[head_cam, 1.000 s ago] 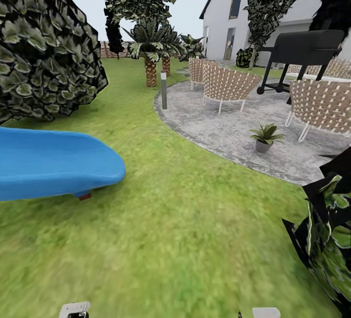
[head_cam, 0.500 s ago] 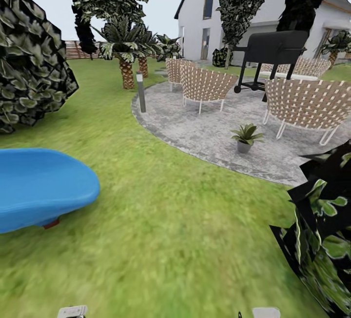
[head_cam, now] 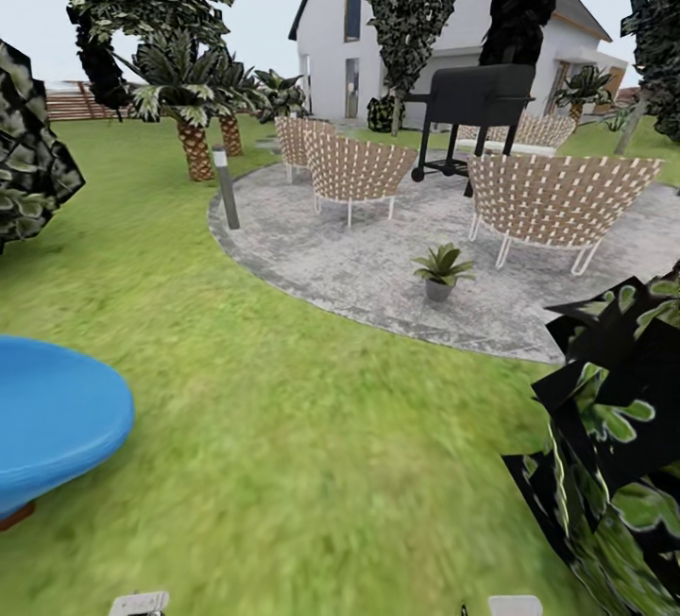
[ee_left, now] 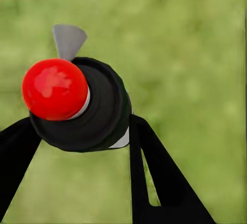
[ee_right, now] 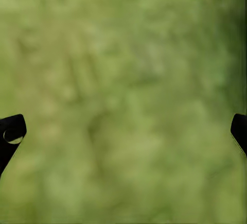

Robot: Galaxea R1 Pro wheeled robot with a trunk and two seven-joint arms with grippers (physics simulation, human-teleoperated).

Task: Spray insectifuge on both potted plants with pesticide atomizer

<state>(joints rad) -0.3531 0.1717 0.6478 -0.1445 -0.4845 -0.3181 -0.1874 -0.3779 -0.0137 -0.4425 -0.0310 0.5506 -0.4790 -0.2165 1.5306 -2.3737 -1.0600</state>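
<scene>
The atomizer [ee_left: 77, 103] sits clamped in the left gripper [ee_left: 85, 147], between its two dark fingers. The wrist camera looks down its long axis onto a red cap, black collar and grey trigger, with lawn [ee_left: 190, 54] blurred beyond. The right gripper [ee_right: 123, 131] hangs wide and empty over grass.

One plant [head_cam: 440, 270] stands on the patio [head_cam: 312, 257], ahead and slightly right of the robot, well apart from both grippers, so neither arm can reach it from here. It is a low rosette of pointed green leaves in a small grey pot, upright, near the patio's front edge, in front of the wicker chairs [head_cam: 552, 200]. A second potted plant cannot be identified with certainty. Judgement: approach must continue before spraying.
</scene>
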